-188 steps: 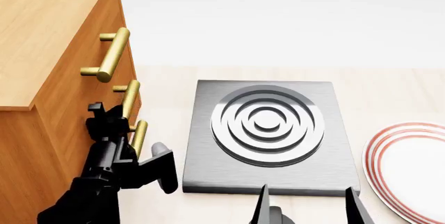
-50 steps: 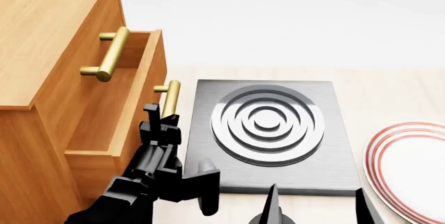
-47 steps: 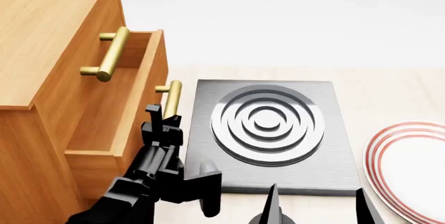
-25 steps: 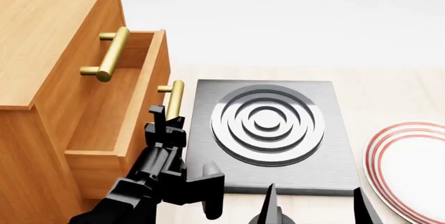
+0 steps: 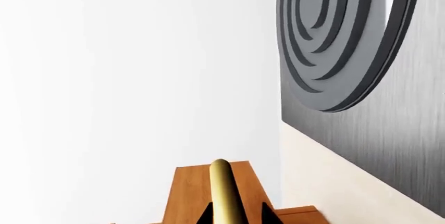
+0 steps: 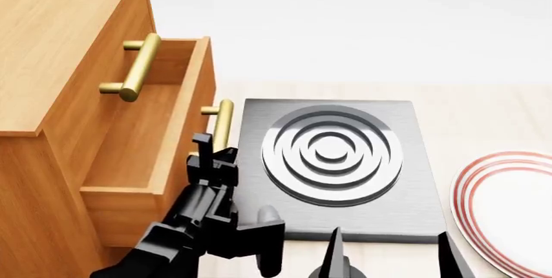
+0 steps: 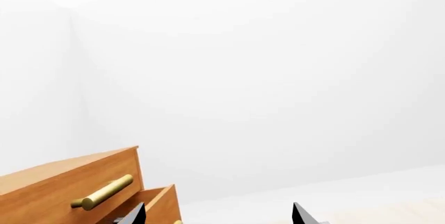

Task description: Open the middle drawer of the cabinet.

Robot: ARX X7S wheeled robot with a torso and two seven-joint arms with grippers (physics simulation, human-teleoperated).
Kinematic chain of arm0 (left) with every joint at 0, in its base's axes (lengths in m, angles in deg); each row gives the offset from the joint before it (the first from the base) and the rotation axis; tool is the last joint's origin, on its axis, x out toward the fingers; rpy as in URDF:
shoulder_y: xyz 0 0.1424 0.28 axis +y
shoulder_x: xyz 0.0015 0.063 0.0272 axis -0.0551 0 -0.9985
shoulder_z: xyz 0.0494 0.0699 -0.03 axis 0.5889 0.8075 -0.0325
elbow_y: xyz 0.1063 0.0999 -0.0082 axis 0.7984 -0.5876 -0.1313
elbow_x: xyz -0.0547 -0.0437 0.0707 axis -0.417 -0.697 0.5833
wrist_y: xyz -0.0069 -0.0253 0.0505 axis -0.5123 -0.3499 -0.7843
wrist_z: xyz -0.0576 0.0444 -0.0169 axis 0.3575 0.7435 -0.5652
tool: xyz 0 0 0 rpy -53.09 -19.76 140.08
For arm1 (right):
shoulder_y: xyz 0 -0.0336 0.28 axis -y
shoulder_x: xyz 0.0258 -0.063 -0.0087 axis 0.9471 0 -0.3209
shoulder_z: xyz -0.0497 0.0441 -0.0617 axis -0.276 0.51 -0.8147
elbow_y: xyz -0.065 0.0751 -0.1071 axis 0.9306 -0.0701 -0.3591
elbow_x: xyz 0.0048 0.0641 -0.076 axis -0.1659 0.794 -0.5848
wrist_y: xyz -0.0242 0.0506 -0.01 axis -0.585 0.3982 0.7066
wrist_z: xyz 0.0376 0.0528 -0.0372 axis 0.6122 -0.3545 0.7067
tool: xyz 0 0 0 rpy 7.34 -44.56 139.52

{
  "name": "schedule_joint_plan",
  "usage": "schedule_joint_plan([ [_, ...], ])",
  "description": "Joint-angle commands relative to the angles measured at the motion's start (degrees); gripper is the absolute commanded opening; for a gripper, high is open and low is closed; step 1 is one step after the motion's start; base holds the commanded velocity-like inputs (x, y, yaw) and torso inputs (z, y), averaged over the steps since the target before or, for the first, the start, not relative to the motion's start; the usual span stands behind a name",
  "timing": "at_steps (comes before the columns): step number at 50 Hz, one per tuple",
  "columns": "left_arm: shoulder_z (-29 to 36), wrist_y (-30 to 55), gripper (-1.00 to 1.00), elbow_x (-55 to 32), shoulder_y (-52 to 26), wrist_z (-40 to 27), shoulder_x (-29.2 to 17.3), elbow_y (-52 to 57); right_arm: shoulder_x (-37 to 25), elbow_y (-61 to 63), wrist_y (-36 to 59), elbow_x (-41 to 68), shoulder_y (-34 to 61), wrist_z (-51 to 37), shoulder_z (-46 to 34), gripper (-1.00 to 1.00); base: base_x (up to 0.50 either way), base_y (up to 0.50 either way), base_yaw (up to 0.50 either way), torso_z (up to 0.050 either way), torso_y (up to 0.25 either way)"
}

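Right gripper [image 6: 388, 258] at near edge, fingers spread, holding nothing. Left gripper [image 6: 209, 150] stretched forward and left from near, pinching handle [image 6: 223, 123] of drawer [image 6: 177, 136]. Drawer pulled out rightward from cabinet [image 6: 52, 45], beside hob [image 6: 332, 161]. Plate [image 6: 509, 203] right.

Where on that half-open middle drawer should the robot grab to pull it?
By its brass bar handle, fingers closing across the bar from the front. The bar stands off the middle drawer front on posts, leaving room behind it; the left gripper is there.
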Motion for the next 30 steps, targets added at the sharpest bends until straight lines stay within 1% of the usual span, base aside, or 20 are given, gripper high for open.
schedule_joint_plan([
  [1, -0.14, 0.38, -1.0, 13.98, -1.53, -7.11, 2.71, 13.92, -0.19, -0.22, 0.06, 0.33, 0.37, -0.22, -0.06, 1.0, 0.0, 0.0, 0.0, 0.01, 0.01],
  [6, -0.2, -1.98, -1.0, 12.56, -2.24, -10.66, 2.71, 14.55, -0.21, -0.36, 0.09, 0.32, 0.52, -0.22, -0.23, 1.0, 0.0, 0.0, 0.0, 0.0, 0.004],
  [7, -0.32, -3.57, 1.0, 11.75, -2.45, -11.92, 2.71, 14.95, -0.17, -0.47, 0.01, 0.24, 0.51, -0.2, -0.29, 1.0, 0.0, 0.0, 0.0, 0.0, 0.0],
  [8, -0.34, -4.08, 1.0, 11.53, -2.75, -13.4, 2.71, 15.36, -0.17, -0.44, 0.02, 0.17, 0.5, -0.21, -0.36, 1.0, 0.0, 0.0, 0.0, 0.0, 0.0],
  [10, -0.26, -5.57, 1.0, 11.91, -2.93, -14.39, 2.71, 15.65, -0.17, -0.47, -0.09, 0.1, 0.43, -0.19, -0.43, 1.0, 0.0, 0.0, 0.0, 0.005, 0.006],
  [16, -0.34, -6.39, 1.0, 11.09, -3.71, -17.24, 2.71, 16.25, -0.24, -0.43, -0.13, 0.11, 0.33, -0.29, -0.55, 1.0, 0.0, 0.0, 0.0, 0.0, 0.0],
  [30, -0.37, -6.1, 1.0, 10.06, -4.29, -20.08, 2.71, 16.75, -0.37, -0.23, -0.11, -0.31, 0.14, -0.54, -1.04, 1.0, 0.0, 0.0, 0.0, 0.0, 0.0],
])
